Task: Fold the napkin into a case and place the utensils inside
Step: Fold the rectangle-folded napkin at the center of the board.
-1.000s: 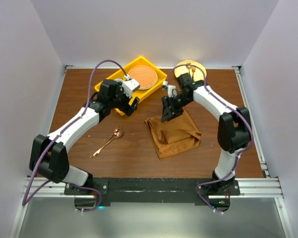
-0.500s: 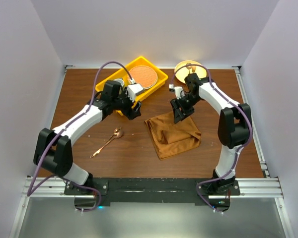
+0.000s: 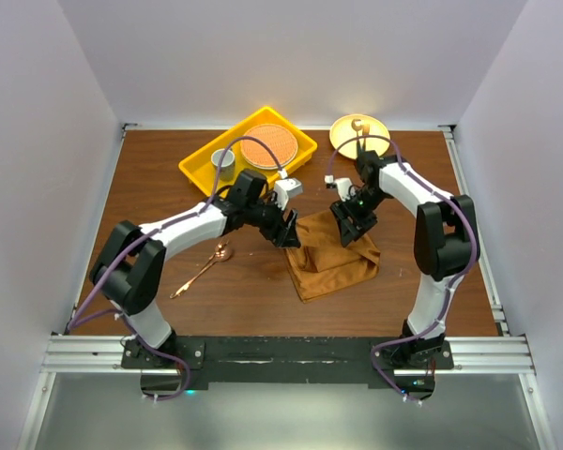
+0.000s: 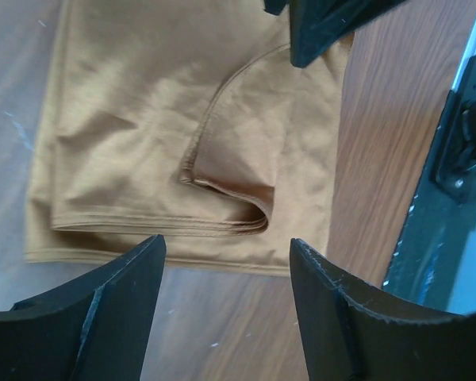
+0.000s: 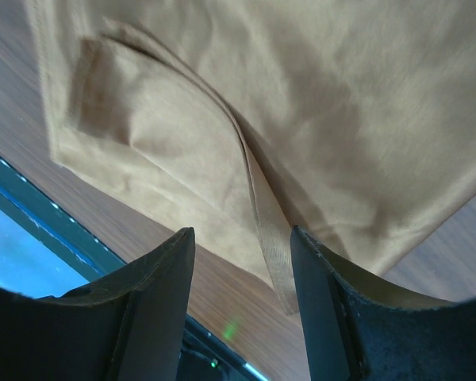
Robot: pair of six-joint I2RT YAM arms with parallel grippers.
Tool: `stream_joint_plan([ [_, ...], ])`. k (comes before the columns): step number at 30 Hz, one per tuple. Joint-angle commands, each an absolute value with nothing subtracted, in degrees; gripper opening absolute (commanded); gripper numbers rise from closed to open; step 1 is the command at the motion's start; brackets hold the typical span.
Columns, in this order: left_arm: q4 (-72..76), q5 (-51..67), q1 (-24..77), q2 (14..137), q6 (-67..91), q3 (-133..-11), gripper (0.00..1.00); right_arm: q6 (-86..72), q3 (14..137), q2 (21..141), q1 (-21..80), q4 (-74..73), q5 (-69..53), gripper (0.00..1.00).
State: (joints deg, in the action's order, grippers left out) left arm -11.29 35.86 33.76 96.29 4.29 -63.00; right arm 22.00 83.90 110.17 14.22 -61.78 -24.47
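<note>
On the counter point(image 3: 169, 206), right of centre: napkin point(image 3: 330, 255), rust-brown, folded into a rough oblong of several layers, lying flat with its long side slanting from far left to near right; the left wrist view shows stacked hems along one edge and a curved flap folded over the top; the right wrist view shows a smaller folded corner lying on the upper layer.

At the napkin's far-left corner: left gripper point(image 3: 287, 232), fingers spread, nothing between them, cloth and bare wood visible through the gap; whether the tips touch the cloth cannot be told.

Over the napkin's right part: right gripper point(image 3: 350, 231), fingers likewise spread, nothing pinched, cloth filling the view beneath; the two grippers are near each other, one dark finger of the right showing at the top of the left wrist view.

Left of the napkin, apart from it: spoon point(image 3: 199, 272), copper-coloured, slim, lying flat, bowl toward the napkin, handle pointing to the near left; untouched by either gripper.

At the far edge, left of centre: yellow tray point(image 3: 199, 156), set at an angle, holding a round orange plate point(image 3: 267, 148) and a small grey cup point(image 3: 223, 159).

At the far edge, right of centre: yellow plate point(image 3: 345, 141), with a small dark utensil point(image 3: 359, 123) on it.
</note>
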Motion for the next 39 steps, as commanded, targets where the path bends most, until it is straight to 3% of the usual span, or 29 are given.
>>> stream_joint_plan([
  [1, -6.59, 36.65, 34.72, 97.47, 10.55, -64.25, 0.69, 25.05, 81.65, 106.53, 14.06, -62.23, -21.71, 0.55],
  [8, -6.24, 34.89, 34.8, 98.79, 10.98, -64.07, 0.69, 26.98, 79.1, 104.24, 14.06, -61.44, -19.6, 0.45],
  [15, -5.45, 34.63, 34.89, 100.46, 12.39, -63.72, 0.64, 30.23, 77.96, 102.57, 14.06, -61.52, -17.84, 0.29],
  [39, -3.16, 31.99, 37.7, 109.25, 24.96, -67.5, 0.52, 29.97, 71.54, 96.86, 12.48, -61.35, -18.63, 0.33],
])
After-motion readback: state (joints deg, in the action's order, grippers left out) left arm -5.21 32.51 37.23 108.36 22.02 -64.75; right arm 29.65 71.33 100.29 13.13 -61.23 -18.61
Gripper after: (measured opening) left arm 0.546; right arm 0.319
